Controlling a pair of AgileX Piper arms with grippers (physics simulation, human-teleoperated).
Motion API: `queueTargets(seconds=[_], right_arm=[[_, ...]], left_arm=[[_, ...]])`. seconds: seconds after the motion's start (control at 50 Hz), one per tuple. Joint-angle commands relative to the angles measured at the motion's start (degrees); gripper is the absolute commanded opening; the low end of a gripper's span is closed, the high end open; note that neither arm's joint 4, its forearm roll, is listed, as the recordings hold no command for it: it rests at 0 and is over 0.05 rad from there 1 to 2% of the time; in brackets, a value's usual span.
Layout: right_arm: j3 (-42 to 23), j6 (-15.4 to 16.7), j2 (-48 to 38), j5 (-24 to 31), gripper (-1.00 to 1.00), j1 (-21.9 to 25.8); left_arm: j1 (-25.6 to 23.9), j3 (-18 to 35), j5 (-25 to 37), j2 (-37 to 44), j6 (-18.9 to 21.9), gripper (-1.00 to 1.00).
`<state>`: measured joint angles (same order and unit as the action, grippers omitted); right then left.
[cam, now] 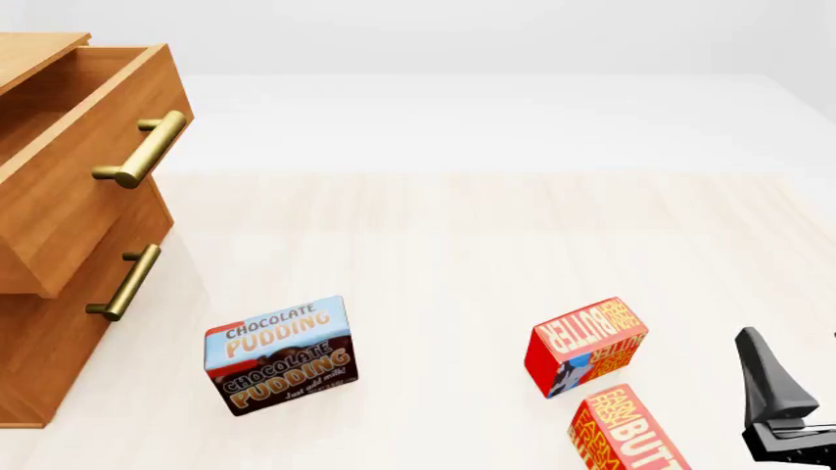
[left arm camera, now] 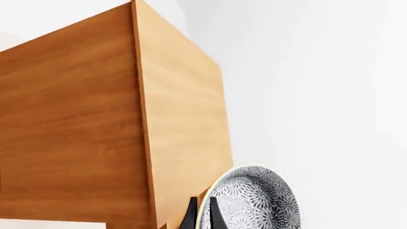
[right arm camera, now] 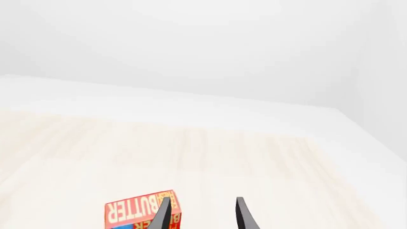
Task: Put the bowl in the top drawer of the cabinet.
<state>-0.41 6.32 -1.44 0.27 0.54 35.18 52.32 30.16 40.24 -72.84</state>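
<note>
In the left wrist view the black-and-white patterned bowl point(left arm camera: 254, 200) hangs beside a wooden wall of the cabinet point(left arm camera: 76, 133). My left gripper point(left arm camera: 202, 215) is shut on the bowl's tan rim, one dark finger on each side of it. The front view shows neither the bowl nor the left gripper. There the cabinet point(cam: 39, 362) stands at the far left with its top drawer point(cam: 78, 186) pulled out, brass handle point(cam: 141, 149) forward. My right gripper point(right arm camera: 202, 213) is open and holds nothing, low at the front right, where one of its fingers point(cam: 768, 377) shows.
The lower drawer's handle point(cam: 124, 282) sits under the open drawer. A chocolate pudding box point(cam: 278, 354) stands in front of the cabinet. Two red butter boxes point(cam: 585, 345) point(cam: 627, 431) lie at the front right, close to the right gripper.
</note>
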Motion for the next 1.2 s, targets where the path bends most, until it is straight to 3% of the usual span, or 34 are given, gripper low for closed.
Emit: queueTargets(seconds=[0.02,0.84,1.06,1.2], right_arm=[[0.04,0.02,0.11,0.07,1.0,-0.02],[0.4,-0.08,1.28,0.88,1.0,-0.31],[0.12,-0.14,-0.09,-0.14,1.0,-0.36],[0.36,-0.33,0.86,0.62,1.0,-0.41]], left_arm=[[2.21,-0.79,-2.67,1.37,-0.12,-1.0],[4.4,0.79,-12.4,11.1,2.98,-1.0],[3.13,2.24,-11.83,12.71,9.43,-1.0],[2.29,4.23,-10.37,13.25,11.37,-1.0]])
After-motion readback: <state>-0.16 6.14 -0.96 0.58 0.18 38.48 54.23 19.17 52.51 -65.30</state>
